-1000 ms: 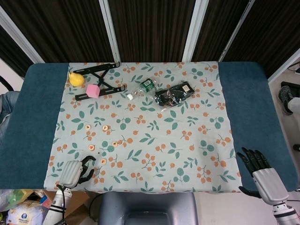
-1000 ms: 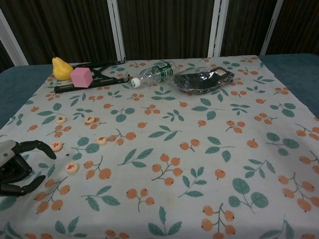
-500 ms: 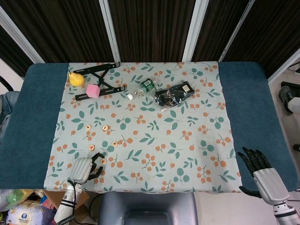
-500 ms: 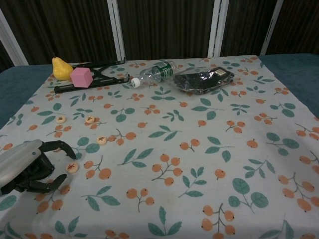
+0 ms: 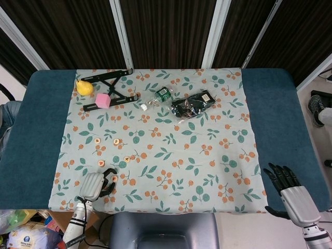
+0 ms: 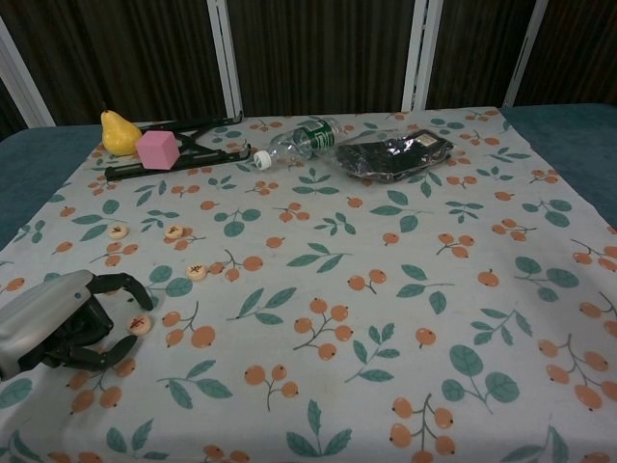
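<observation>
My left hand hovers low at the near left of the flowered cloth, fingers arched and apart, holding nothing. A round wooden disc lies just off its fingertips, between fingers and thumb in the chest view. Another disc lies just beyond the hand; the chest view hides it behind the hand. Other discs lie further back. My right hand stays at the near right edge over the blue table cover, fingers spread, holding nothing; only the head view shows it.
At the back left lie a yellow pear, a pink cube and a black folding stand. A plastic bottle and a black bag lie at the back centre.
My left hand has moved right and forward onto the cloth, bringing its fingertips up to the nearest disc. The right hand has not moved.
</observation>
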Robot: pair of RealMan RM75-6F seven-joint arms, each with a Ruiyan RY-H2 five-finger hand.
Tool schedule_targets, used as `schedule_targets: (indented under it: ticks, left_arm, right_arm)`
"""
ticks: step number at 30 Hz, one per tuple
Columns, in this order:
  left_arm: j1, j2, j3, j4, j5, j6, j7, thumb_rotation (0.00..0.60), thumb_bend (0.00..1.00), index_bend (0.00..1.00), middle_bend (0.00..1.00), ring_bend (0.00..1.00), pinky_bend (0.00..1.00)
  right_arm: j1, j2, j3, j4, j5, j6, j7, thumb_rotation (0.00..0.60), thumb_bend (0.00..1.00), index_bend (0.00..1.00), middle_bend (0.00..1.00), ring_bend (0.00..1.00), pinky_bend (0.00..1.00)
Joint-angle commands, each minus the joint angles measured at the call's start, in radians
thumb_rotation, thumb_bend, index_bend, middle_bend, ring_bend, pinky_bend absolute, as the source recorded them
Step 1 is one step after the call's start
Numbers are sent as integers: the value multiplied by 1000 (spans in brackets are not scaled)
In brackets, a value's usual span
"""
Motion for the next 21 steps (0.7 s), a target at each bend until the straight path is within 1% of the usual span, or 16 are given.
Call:
schedule_targets:
  ticks: [1, 14, 21]
  left_arm:
    - [-1, -1, 1, -2, -1, 0, 2, 600, 405, 406, 1000, 1000, 1000]
    - [-9, -5, 2, 0, -14, -6, 7, 600, 405, 449, 1000, 1000, 1000]
    - [-13, -4, 1, -4, -16, -4, 10, 600, 404, 504, 1000, 1000, 1000]
  right_arm:
    - [0, 0, 0, 0, 0, 0, -1, 600, 205, 0, 0, 0, 60]
    - [0, 0, 1, -1, 1, 1, 2, 600, 205, 0, 0, 0, 61]
    - [-1, 0, 2, 0, 2, 3, 3, 600, 204, 0, 0, 0, 61]
